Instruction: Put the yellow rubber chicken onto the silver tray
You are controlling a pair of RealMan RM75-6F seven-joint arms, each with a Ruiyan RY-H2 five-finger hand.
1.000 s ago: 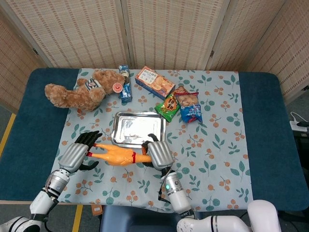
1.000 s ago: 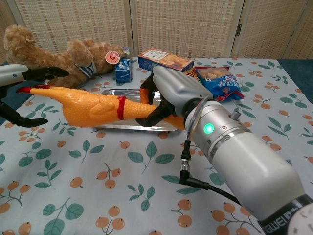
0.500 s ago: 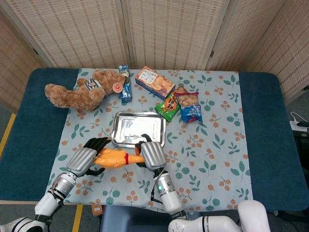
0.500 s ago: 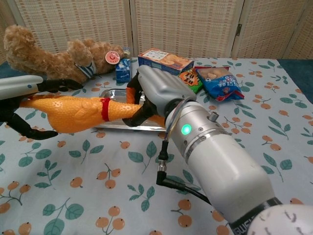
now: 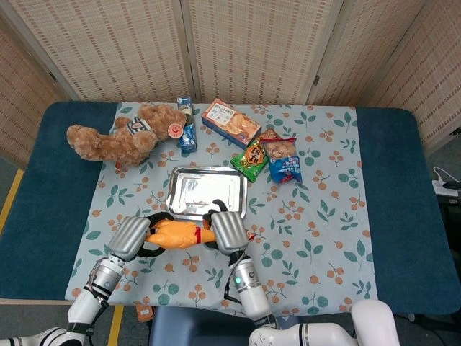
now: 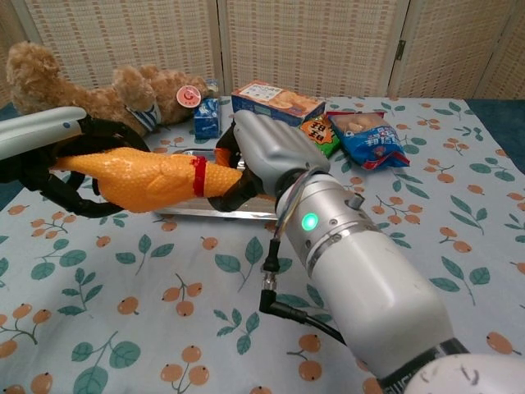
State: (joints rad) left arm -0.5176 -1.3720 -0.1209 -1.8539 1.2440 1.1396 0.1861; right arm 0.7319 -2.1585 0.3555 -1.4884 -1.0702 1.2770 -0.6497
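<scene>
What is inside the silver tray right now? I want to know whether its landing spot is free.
The silver tray looks bare in the head view, showing only reflections. The yellow rubber chicken is held before it by the left hand and right hand, which covers its near rim.

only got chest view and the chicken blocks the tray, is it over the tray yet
Observer: No. From the head view the chicken is short of the tray's near rim, on your side.
Operator: is the tray lined up with it
Observer: Yes, the tray's long side runs left to right, like the chicken.
Operator: anything crowding the far side
Observer: A green snack bag lies just off the far right corner.
</scene>
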